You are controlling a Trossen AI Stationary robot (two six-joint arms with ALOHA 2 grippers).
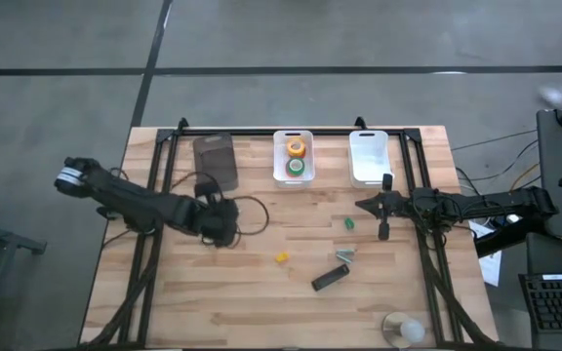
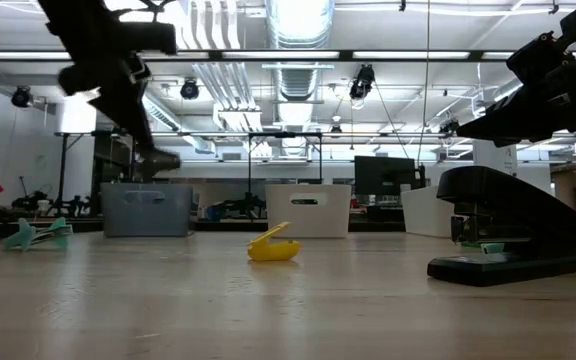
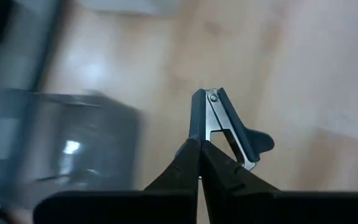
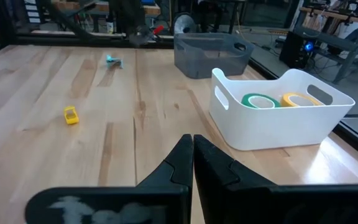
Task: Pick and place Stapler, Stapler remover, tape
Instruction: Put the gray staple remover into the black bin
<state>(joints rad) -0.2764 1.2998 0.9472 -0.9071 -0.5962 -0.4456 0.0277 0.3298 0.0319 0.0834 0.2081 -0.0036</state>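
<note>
My left gripper (image 3: pixel 199 144) is shut on a black stapler remover (image 3: pixel 224 123) with metal claws. It hangs above the table, in front of the grey bin (image 1: pixel 215 161). The black stapler (image 1: pixel 330 278) lies flat on the table nearer the front edge. Green and orange tape rolls (image 1: pixel 295 156) lie in the middle white bin (image 1: pixel 279 175). My right gripper (image 4: pixel 191 140) is shut on nothing and hovers at the table's right (image 1: pixel 361 205). My left gripper pinches the stapler remover between its two fingertips, on the dark edge (image 3: pixel 195 132) of one arm. The fingers slant downward. The remover's riveted hinge end (image 3: pixel 213 96) sticks out past the fingertips. The remover is lifted clear of the table.
A yellow remover (image 1: pixel 281 257), a green one (image 1: pixel 349 223) and a silvery one (image 1: pixel 344 254) lie loose mid-table. A teal one (image 2: pixel 38 235) lies on the table near my left arm. A second white bin (image 1: pixel 369 156) stands far right. A clear round thing (image 1: pixel 403 330) sits at the front right.
</note>
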